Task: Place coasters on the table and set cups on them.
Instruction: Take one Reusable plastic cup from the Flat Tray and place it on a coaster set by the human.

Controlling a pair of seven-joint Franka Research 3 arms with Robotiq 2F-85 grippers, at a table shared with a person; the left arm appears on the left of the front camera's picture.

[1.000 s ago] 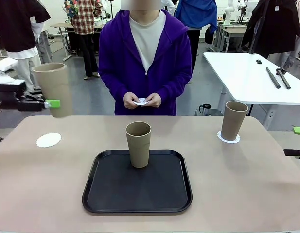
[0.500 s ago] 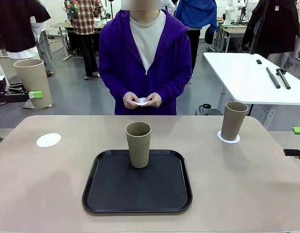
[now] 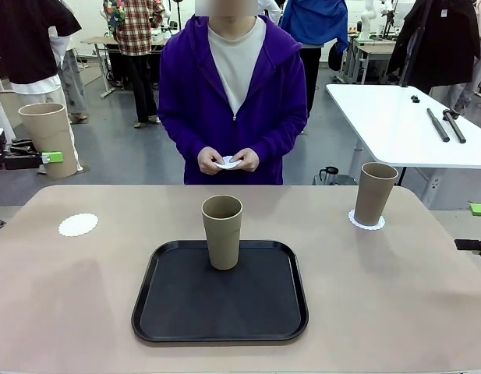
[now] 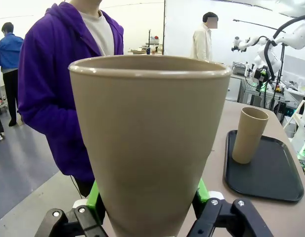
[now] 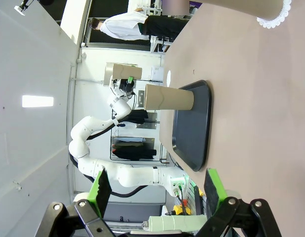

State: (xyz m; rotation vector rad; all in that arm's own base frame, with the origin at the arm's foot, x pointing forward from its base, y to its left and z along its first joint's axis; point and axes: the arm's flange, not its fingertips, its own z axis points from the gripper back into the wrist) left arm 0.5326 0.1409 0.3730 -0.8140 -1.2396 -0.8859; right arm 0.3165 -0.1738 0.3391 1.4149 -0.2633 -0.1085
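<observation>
Beige cup (image 3: 47, 139), clamped upright in the left jaws, hangs in the air off the counter's (image 3: 396, 312) far left corner. A bare coaster (image 3: 78, 224) lies near the left edge. A second cup (image 3: 222, 231) stands on the black tray (image 3: 178, 312), and a third cup (image 3: 375, 193) stands on its coaster (image 3: 352, 220) by the far right corner. The right jaws gape wide and empty.

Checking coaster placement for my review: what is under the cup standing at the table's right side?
A white lacy coaster lies under that cup; only its scalloped rim shows around the base. The cup covers its middle.
</observation>
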